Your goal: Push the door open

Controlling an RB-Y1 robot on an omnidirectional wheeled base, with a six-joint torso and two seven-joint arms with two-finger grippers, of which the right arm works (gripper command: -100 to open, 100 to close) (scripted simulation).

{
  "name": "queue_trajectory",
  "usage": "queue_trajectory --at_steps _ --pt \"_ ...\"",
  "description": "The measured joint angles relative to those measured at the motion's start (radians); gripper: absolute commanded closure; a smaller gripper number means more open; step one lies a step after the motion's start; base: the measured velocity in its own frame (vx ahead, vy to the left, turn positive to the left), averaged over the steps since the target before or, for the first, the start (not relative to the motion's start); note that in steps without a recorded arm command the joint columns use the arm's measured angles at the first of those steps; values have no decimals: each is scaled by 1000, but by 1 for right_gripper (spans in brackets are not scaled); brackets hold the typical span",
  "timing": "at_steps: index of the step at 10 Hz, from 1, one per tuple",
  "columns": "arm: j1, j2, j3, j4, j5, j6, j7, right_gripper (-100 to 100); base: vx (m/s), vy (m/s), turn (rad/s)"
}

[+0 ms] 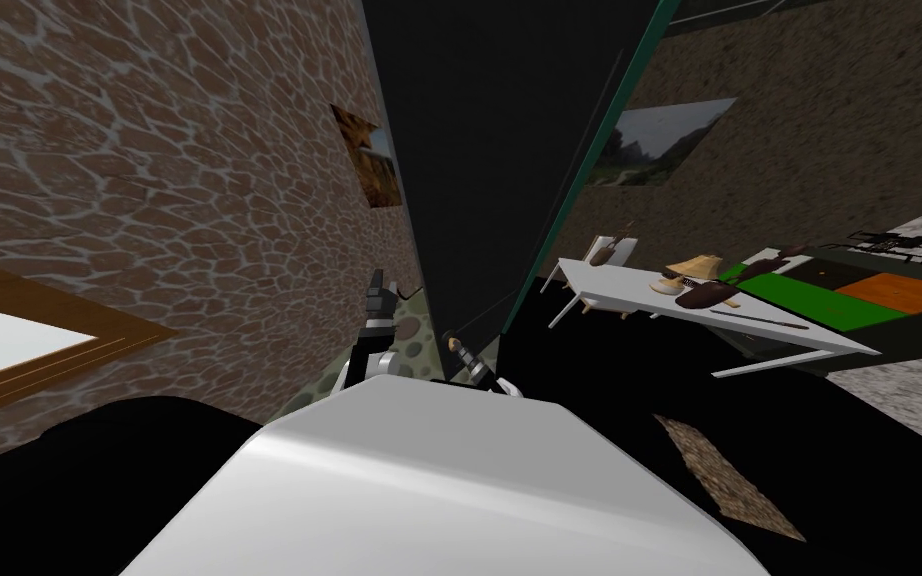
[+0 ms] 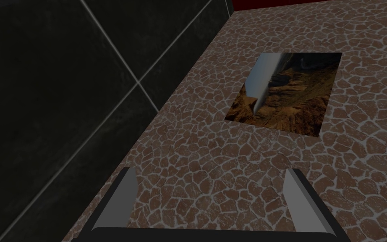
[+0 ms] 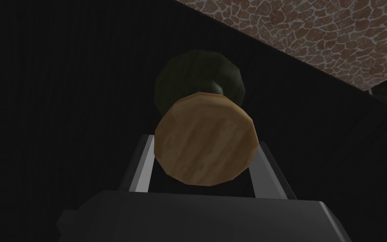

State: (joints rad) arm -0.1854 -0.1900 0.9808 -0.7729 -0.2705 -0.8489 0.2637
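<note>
A dark door (image 1: 489,150) stands ahead of me with a green frame edge (image 1: 639,70) on its right side. A round wooden knob (image 3: 205,140) on a dark stem sticks out of the door panel (image 3: 62,84). My right gripper (image 3: 204,143) is shut on the knob, one finger against each side; in the head view it sits low at the door (image 1: 461,352). My left gripper (image 2: 209,187) is open and holds nothing, raised beside the stone wall (image 2: 272,189) just left of the door (image 1: 381,288).
The brown stone wall (image 1: 149,200) runs close on my left, with a framed picture (image 1: 374,160) and a wood-framed pane (image 1: 29,345). Through the opening on the right stands a white table (image 1: 799,340) with several things on it.
</note>
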Motion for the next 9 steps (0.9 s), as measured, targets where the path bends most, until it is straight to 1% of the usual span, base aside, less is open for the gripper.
queue_trajectory --at_steps 2,3,4,5,7,9 --pt "1 1 9 -10 -23 8 -52 100 38 60 -58" --pt "0 5 12 -7 -29 10 -74 100 63 55 15" --pt "-1 5 17 -5 -39 9 -100 100 42 21 -71" --pt "-4 13 21 4 -43 4 -122 100 2 48 -126" --pt "-6 13 27 1 -58 5 -166 100 29 36 -12" --pt "-7 15 36 2 -82 9 -219 100 52 53 -35"
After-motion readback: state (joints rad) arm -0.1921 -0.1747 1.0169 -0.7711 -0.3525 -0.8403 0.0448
